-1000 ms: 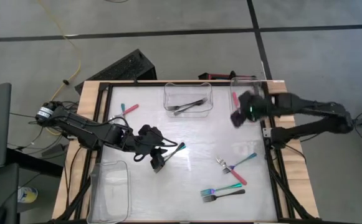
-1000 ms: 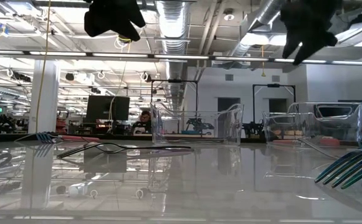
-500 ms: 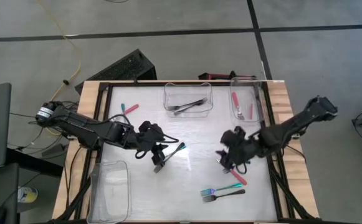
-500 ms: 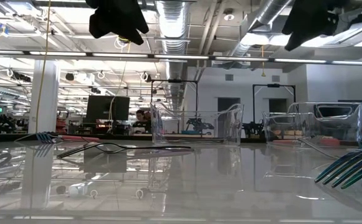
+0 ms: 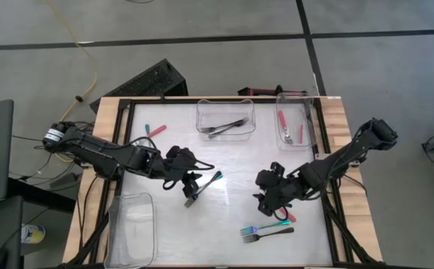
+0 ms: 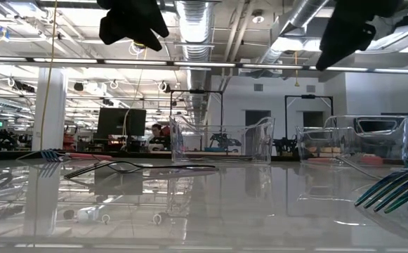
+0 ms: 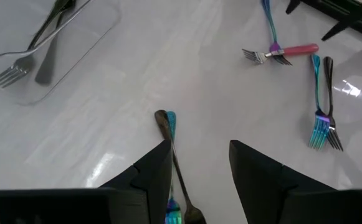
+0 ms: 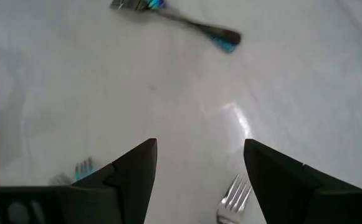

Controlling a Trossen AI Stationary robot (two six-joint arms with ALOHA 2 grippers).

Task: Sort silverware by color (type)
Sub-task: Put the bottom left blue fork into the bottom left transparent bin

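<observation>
A: Where's the left gripper (image 5: 190,188)?

B: Centre-left of the table (image 5: 231,161), over a teal fork (image 5: 212,180) and a dark fork (image 7: 171,148) lying together. Fingers (image 7: 148,175) partly open, nothing held; in the left wrist view both handles run up between them.

A: Right gripper (image 5: 265,196)?

B: Right of centre, above a crossed pair: a pink fork (image 7: 288,51) and a teal one (image 7: 268,15). Fingers (image 8: 134,168) spread wide, empty. Only silver tines (image 8: 234,198) show between them in the right wrist view, so can't tell which fork that is.

A: Rest of the silverware?

B: Near side, right of centre: teal fork (image 5: 264,226) and black fork (image 5: 269,235) side by side, touching. Far left: pink fork (image 5: 155,130), plus a small teal bit (image 5: 146,128) just beside it.

A: Bins?

B: Far-centre bin (image 5: 225,104) has dark forks (image 5: 228,126), two I think. Far-right bin (image 5: 294,98) has pink-handled forks (image 5: 281,120). Near-left bin (image 5: 131,200) sits by the table's left edge; can't tell its contents.

A: Low view?

B: Both grippers hang high above the tabletop. Teal tines (image 6: 393,188) close at the right.
</observation>
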